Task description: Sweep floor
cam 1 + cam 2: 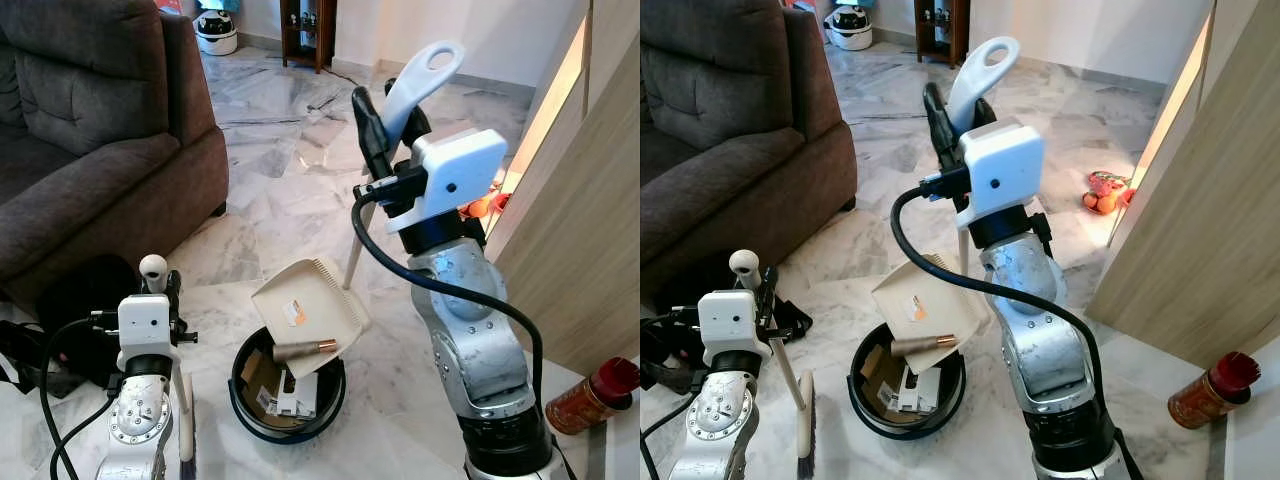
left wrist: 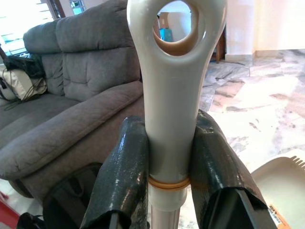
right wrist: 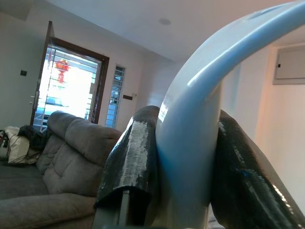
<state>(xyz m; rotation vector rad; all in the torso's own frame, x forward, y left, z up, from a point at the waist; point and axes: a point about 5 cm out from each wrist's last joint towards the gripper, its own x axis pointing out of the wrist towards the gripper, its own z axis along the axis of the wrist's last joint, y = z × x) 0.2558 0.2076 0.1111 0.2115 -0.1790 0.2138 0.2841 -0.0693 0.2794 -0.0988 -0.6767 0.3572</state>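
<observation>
Dustpan tilted over the black bin — our right gripper pinches its long handle. Our left gripper has fingers clamped on the broom handle.

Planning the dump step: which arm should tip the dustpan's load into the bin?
Right. The right gripper holds the dustpan handle, pan mouth over the black bin, a brown tube on its lip. The left gripper grips the broom handle.
</observation>
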